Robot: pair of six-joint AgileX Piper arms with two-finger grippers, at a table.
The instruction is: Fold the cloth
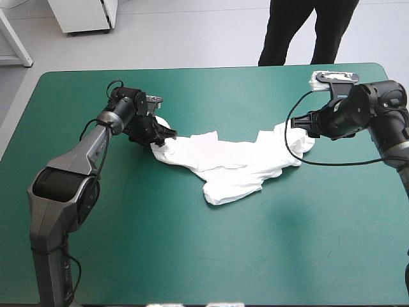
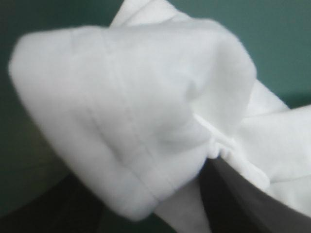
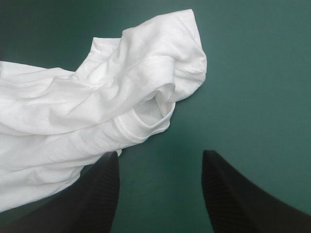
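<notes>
Two arms reach forward over the teal-green cover (image 1: 192, 256), the left one rising from the near left corner, the right one coming in from the right edge. The nearest part of the cloth is a rumpled lobe of the T-shirt (image 1: 233, 166), pointing toward the near edge just right of the table's middle. From that lobe the white T-shirt runs as a crumpled, stretched band across the middle of the table, one end going left and slightly away, the other going right and away. It lies unfolded on the cover, creased and layered along its length.

At the band's left end the left gripper (image 1: 160, 134) is closing on the cloth. In the left wrist view a hemmed fold of the shirt stands up over and ahead of the black fingers (image 2: 243, 204). The fabric gathers into a small pucker where it enters between them, and only their dark bases show under the white.

At the right end the right gripper (image 3: 160, 154) stands with its fingers wide apart, gripping nothing, with teal-green cover showing between them. A sleeve (image 3: 155, 116) with a stitched hem lies just ahead of the gap, and the shirt's body spreads beside one finger, well below it. Beyond both grippers the cover continues to the far edge.
</notes>
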